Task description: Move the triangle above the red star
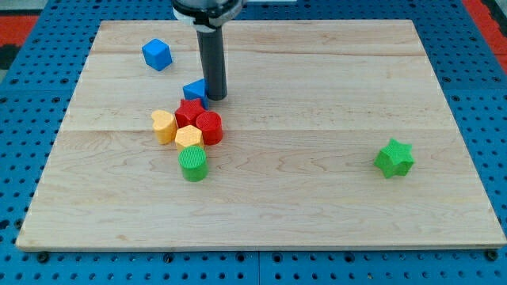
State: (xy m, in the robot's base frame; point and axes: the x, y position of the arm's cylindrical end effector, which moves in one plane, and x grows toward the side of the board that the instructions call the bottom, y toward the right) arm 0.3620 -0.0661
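We take the red star [188, 111] as our landmark. It sits left of centre on the wooden board [317, 198], well apart from every edge.

The blue triangle [195, 90] lies just toward the view's top of the red star, touching or nearly touching it; we cannot tell which. My tip [215, 97] stands against the triangle's right side, up and right of the star. We carry no claw, only the dark rod, so there is nothing to spread or press together.

A cluster packs the star's other sides. A red cylinder [209, 127] touches it at lower right. A yellow block [163, 125], shape unclear, sits at the star's lower left. A second yellow block [188, 138] sits directly below the star, and a green cylinder [192, 163] below that one.

A blue cube [157, 54] lies well up and left of the star, near the board's top edge, with open wood between it and the triangle. A green star [394, 157] lies far to the right and lower, near the right edge.

Open room: wide bare wood right of the star as far as the green star, and a broad strip below the cluster down to the bottom edge.

No containers on the board.
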